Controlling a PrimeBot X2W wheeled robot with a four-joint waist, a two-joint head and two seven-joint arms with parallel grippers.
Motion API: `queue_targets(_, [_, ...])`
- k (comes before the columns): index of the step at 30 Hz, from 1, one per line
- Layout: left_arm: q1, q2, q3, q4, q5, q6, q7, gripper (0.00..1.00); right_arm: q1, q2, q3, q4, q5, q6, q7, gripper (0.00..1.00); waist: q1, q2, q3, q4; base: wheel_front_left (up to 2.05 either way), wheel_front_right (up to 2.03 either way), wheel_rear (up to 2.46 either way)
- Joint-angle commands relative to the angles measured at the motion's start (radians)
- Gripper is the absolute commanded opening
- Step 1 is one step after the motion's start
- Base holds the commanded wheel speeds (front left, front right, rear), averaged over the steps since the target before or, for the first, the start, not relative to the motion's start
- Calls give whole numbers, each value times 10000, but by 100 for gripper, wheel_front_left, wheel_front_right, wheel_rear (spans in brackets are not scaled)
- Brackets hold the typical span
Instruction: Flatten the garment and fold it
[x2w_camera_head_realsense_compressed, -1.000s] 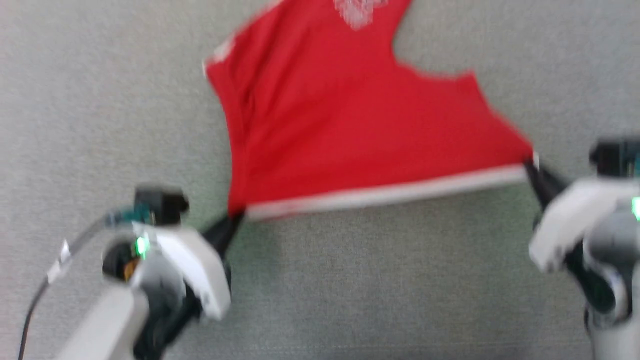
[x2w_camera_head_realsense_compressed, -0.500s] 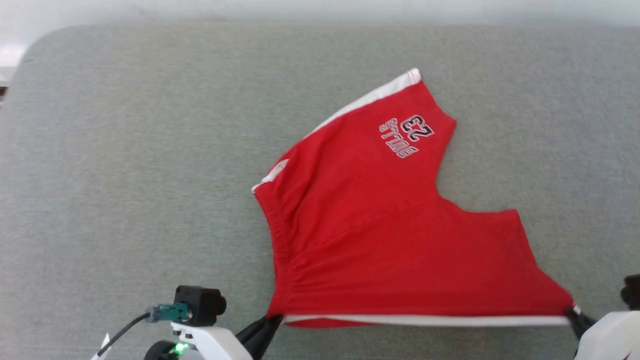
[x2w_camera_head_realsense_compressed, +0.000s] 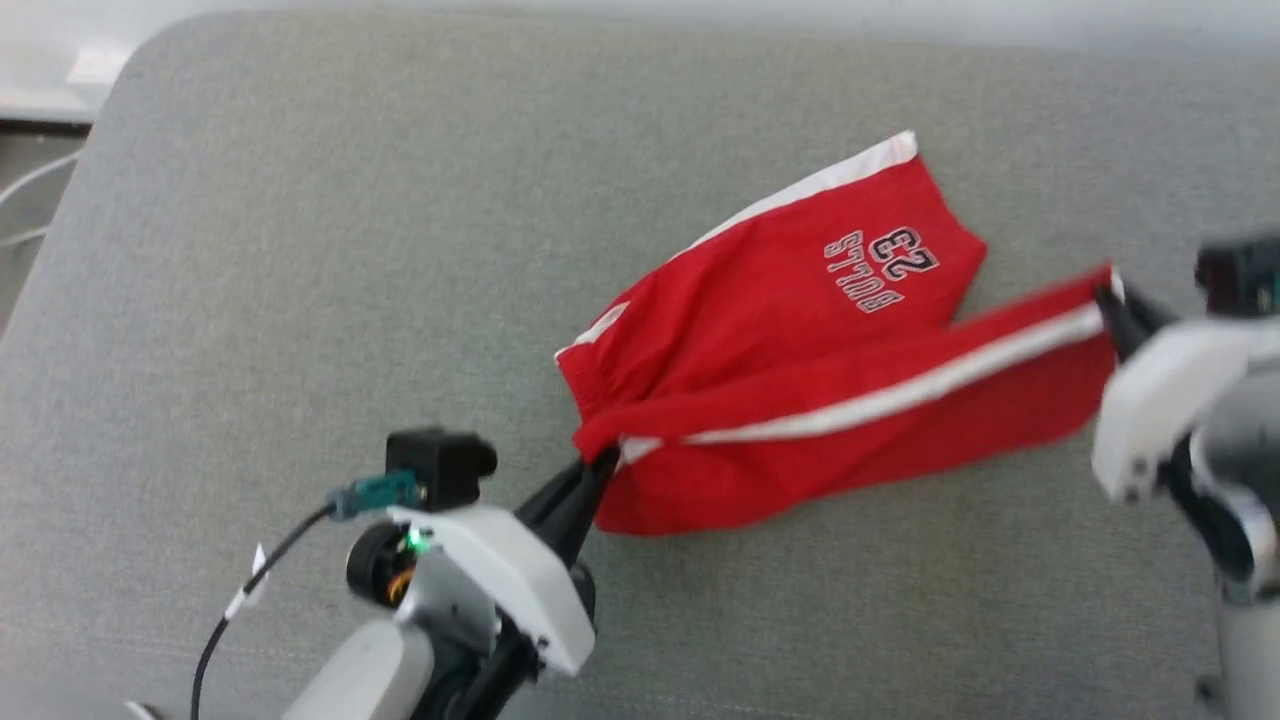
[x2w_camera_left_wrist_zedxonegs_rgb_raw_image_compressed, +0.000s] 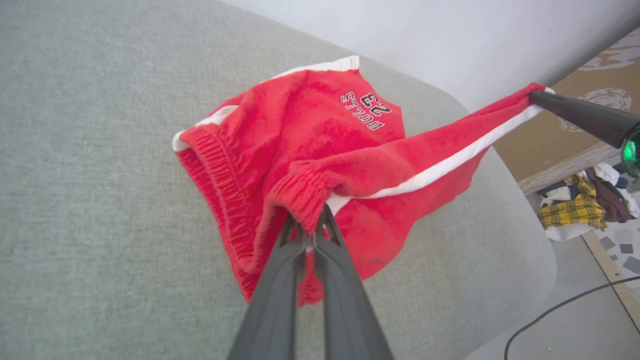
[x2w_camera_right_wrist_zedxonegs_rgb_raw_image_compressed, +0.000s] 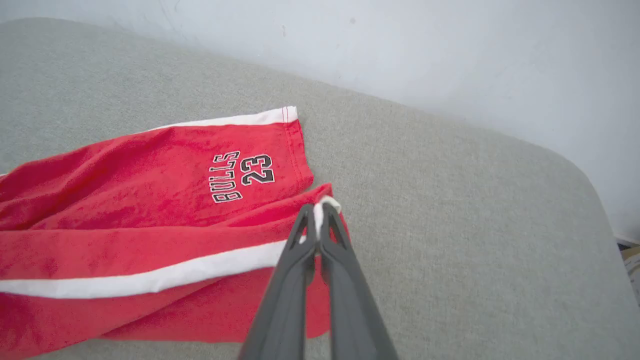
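Grey padded surface (x2w_camera_head_realsense_compressed: 300, 250): beneath my jaws. Left gripper (x2w_camera_head_realsense_compressed: 598, 468): jaws pinched tight on the waistband corner. Garment (x2w_camera_head_realsense_compressed: 800, 330): slung between both grips, striped edge lifted, lettered leg flat beyond. Right gripper (x2w_camera_head_realsense_compressed: 1107, 297): jaws clamped on the hem corner. Advice: carry both corners level, stripe taut.

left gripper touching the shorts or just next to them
Touching. The left wrist view shows the left gripper shut on the shorts at the elastic waistband end, with red fabric bunched between its tips.
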Motion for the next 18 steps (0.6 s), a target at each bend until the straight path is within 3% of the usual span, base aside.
queue_targets(1, [-308, -115, 37, 168, 50, -71, -105, 0, -556, -128, 173, 282, -35, -19, -117, 0, -1, -1, 412, 311, 0, 0, 0])
queue_targets(11, [-1891, -1257, 508, 1564, -44, 129, -989, 0, -4827, -781, 1386, 3944, -3, -19, -714, 0, -1, -1, 2037, 1174, 0, 0, 0])
queue_targets(18, [-2444, -1796, 603, 2460, -64, 39, -1669, 0, -6618, -1415, 2204, 6229, -276, -19, -1071, 0, -1, -1, 2777, 1797, 0, 0, 0])
